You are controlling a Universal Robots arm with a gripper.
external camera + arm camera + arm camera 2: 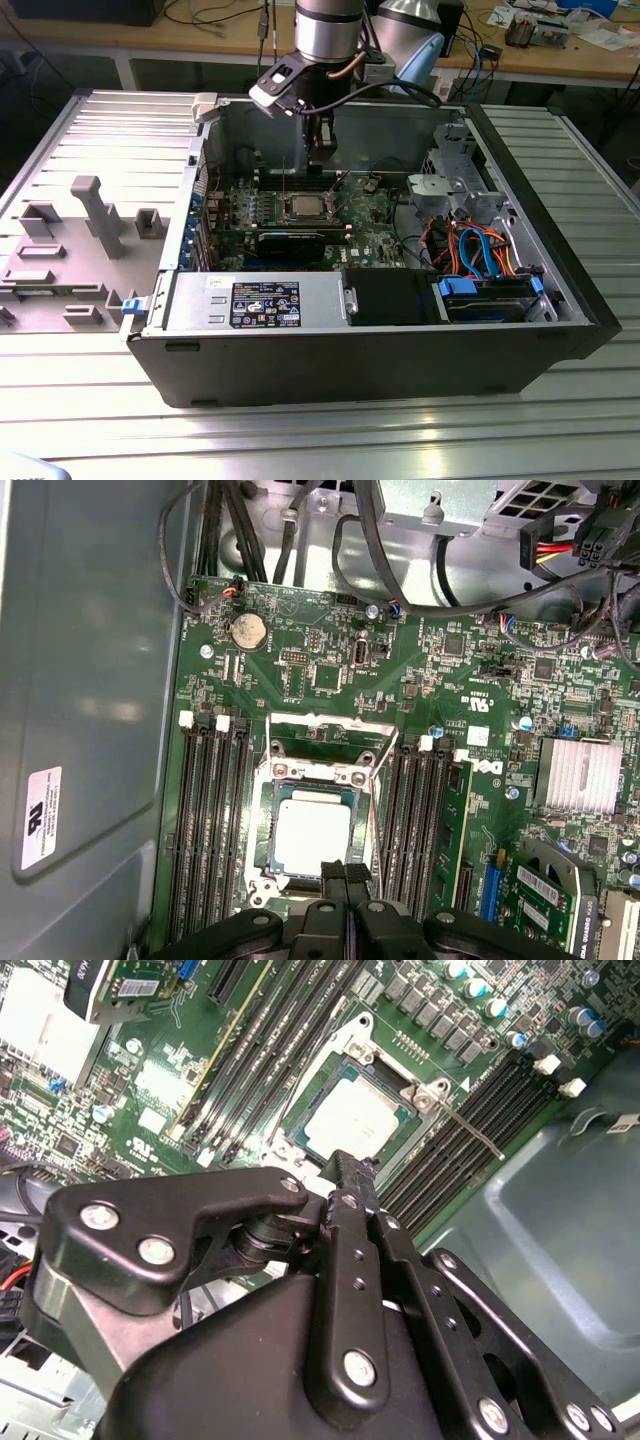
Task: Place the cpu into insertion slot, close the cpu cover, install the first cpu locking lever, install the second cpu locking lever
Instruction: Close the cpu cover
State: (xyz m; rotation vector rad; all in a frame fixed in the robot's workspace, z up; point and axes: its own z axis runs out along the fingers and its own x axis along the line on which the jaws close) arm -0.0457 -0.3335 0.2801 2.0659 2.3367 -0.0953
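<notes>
cpu beneath closed end effector

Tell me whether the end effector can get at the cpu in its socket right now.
Probably yes. In the first wrist view the end effector hangs close beside the cpu, whose top lies bare. The memory slots on both sides sit low, and the cables run clear of it.

Green motherboard carries memory slots, coin battery, heatsink.
</notes>
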